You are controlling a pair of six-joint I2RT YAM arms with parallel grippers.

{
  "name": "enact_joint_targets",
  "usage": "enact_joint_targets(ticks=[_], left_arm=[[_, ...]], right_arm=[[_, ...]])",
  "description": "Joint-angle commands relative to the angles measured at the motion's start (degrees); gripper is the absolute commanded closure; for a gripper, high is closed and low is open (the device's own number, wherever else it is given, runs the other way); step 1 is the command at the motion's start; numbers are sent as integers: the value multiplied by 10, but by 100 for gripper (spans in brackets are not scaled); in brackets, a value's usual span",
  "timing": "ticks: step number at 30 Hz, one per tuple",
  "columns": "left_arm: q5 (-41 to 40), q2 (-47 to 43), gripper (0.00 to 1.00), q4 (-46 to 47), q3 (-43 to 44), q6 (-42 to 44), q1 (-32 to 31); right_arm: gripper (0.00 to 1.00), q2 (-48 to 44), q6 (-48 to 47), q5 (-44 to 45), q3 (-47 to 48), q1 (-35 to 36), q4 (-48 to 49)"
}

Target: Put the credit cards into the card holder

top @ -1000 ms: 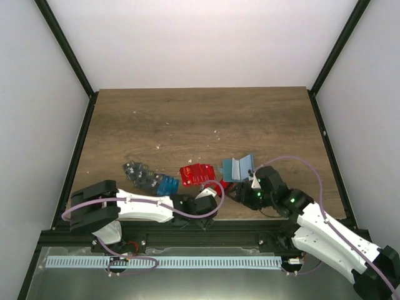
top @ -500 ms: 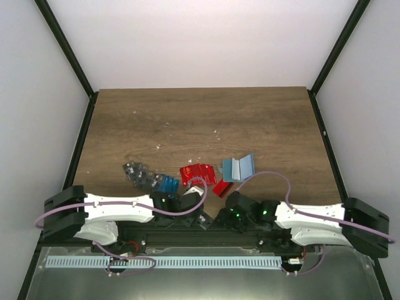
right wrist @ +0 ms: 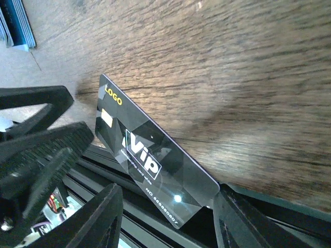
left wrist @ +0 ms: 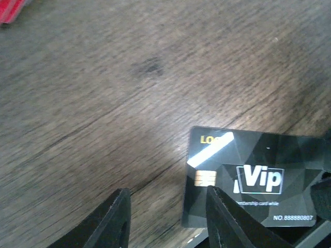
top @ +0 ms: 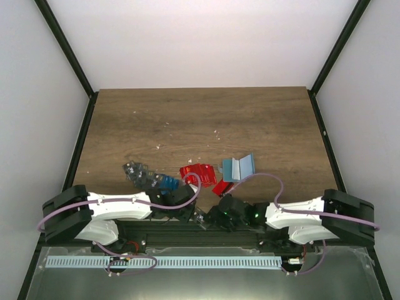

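A dark "Vip" credit card (right wrist: 150,155) lies at the near table edge, one end hanging over it. My right gripper (right wrist: 168,217) is open, and that overhanging end sits between its fingers. My left gripper (left wrist: 168,217) is also open, over bare wood, with its right finger (left wrist: 222,219) at the same dark card's (left wrist: 248,181) left edge. In the top view both grippers (top: 195,214) (top: 214,219) meet low at the near edge. The teal card holder (top: 239,167) lies beyond them, with red cards (top: 199,173), a blue card (top: 166,182) and dark cards (top: 139,172) to its left.
The black frame rail (right wrist: 129,217) runs right under the table's near edge. Another red card (top: 222,187) lies just beyond the right gripper. Blue cards (right wrist: 15,26) show at the right wrist view's top left. White specks dot the wooden table (top: 200,119).
The right arm has pulled back from the card holder and folded low along the near edge. The left arm has also drawn back. Both grippers' jaws have narrowed.
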Motion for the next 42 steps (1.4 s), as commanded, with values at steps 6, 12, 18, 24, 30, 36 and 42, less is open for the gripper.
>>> enact_joint_targets(ticks=[6, 12, 18, 24, 30, 36, 42], left_arm=[[61, 31, 62, 62, -19, 25, 3], [82, 54, 67, 83, -26, 23, 3], [101, 54, 69, 97, -27, 21, 3], [98, 30, 69, 89, -20, 15, 3], [25, -48, 66, 6, 34, -4, 8], [-18, -120, 57, -51, 119, -9, 45], [11, -174, 41, -14, 163, -23, 94]], right_arm=[[53, 38, 33, 20, -29, 7, 96], [62, 29, 33, 35, -50, 7, 141], [77, 22, 22, 40, -60, 7, 177], [96, 14, 18, 37, -62, 7, 174], [99, -52, 15, 51, -45, 7, 95], [99, -192, -36, 125, 9, -16, -40], [99, -298, -127, 163, 56, -97, -93]])
